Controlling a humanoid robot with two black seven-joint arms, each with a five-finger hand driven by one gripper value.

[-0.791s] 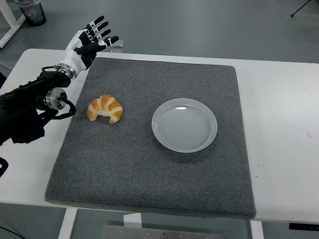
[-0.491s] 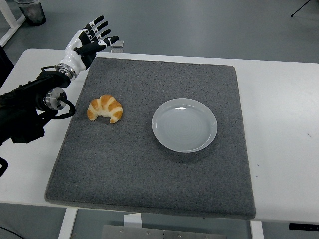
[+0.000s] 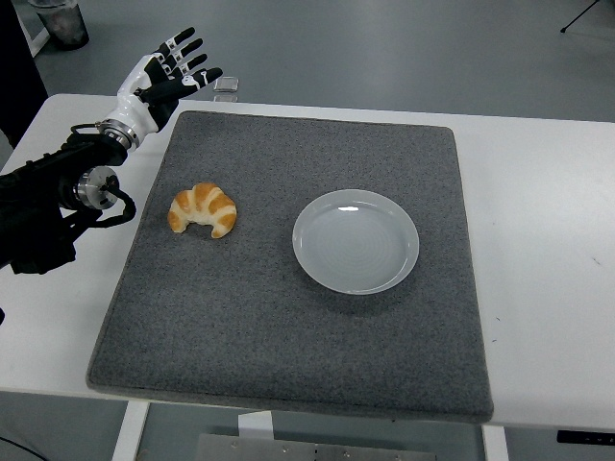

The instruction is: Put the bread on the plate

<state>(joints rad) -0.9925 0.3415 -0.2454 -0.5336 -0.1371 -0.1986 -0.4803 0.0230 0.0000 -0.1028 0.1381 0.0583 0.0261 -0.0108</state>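
Observation:
A golden croissant (image 3: pixel 203 209) lies on the left part of a grey mat (image 3: pixel 288 336). A white plate (image 3: pixel 356 240) sits empty on the mat to the croissant's right, about a hand's width away. My left hand (image 3: pixel 171 71) hovers above the mat's far left corner with its fingers spread and holding nothing, well behind the croissant. The left arm comes in from the left edge. The right arm is out of view.
The mat covers most of the white table (image 3: pixel 548 240). A small clear object (image 3: pixel 227 85) lies on the table's far edge near my left hand. A dark container (image 3: pixel 60 21) stands on the floor at the top left.
My left hand has drawn back a little, up and to the left, away from the mat. The croissant and plate have not moved.

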